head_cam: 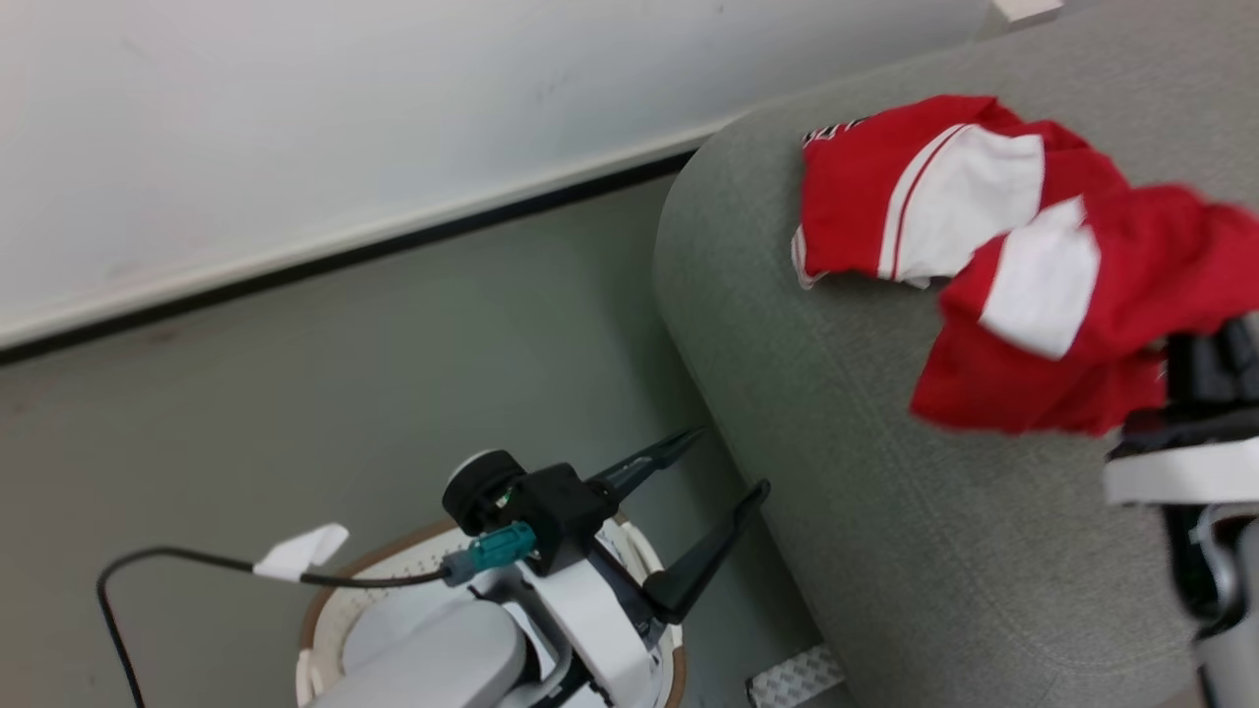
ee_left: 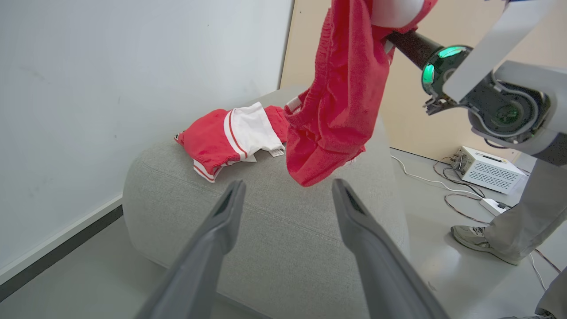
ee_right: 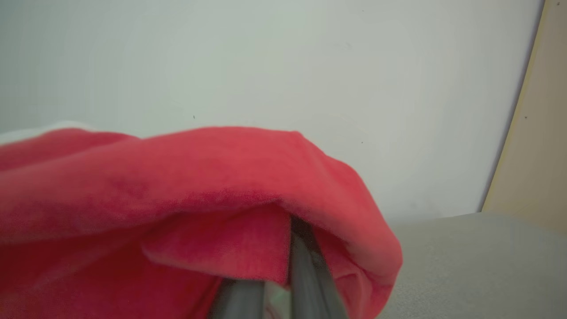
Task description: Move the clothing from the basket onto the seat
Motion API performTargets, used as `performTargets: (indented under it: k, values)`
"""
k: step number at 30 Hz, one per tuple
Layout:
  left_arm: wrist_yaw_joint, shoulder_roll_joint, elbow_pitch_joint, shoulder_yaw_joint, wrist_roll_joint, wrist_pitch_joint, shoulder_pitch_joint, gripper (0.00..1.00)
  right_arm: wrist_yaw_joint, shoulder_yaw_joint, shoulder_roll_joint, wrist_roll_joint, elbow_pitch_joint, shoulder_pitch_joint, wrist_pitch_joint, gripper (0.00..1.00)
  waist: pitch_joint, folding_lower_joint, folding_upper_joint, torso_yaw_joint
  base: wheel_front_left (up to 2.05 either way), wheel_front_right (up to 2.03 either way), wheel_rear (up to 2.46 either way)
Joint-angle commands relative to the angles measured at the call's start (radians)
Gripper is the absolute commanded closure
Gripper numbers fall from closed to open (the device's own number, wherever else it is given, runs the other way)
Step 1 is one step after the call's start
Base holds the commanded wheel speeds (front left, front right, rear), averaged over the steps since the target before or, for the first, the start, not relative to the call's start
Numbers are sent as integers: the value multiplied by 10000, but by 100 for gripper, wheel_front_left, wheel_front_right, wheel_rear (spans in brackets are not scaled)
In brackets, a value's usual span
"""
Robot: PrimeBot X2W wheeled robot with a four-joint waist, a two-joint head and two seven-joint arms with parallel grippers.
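The left gripper [head_cam: 733, 457] has two long, dark, tapering fingers [head_cam: 708, 556] on a black block [head_cam: 566, 506] with a round black knob [head_cam: 480, 489]. A teal connector [head_cam: 504, 547] takes a black cable [head_cam: 197, 559] bearing a white tag [head_cam: 300, 553]. The forearm [head_cam: 433, 654] is pale grey. A green light ring [ee_left: 448, 52] glows on the right arm's grey wrist [ee_left: 527, 84].

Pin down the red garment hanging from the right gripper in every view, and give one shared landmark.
Head view: held garment, right side, against the seat.
Left wrist view: held garment, top centre, dangling.
Right wrist view: held garment, lower left to centre.
Shared landmark: the grey seat.
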Motion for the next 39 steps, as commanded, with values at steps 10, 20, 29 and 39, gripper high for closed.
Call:
performTargets:
  k: [10, 20, 29, 39]
  values:
    - [56, 1479, -1348, 433, 294, 591, -670, 0, -24, -2035, -1284, -190, 833, -2978, 676, 100, 3033, 0, -1, 1110, 0, 0, 0]
    - [73, 1981, -1985, 771, 331, 527, -1044, 0, -24, -2895, -2454, -1952, 2784, -4719, 2911, 100, 4522, 0, -1, 1800, 0, 0, 0]
    - [1, 1825, -1656, 840, 166, 236, -1087, 0, -24, -2450, -3026, -2309, 4652, -5048, 6133, 100, 4450, 0, -1, 2065, 0, 0, 0]
    - [-21, 1565, -1080, 774, 57, -14, -833, 0, -24, -2223, -2647, -2034, 4286, -4314, 7042, 0, 3371, 0, -1, 2082, 0, 0, 0]
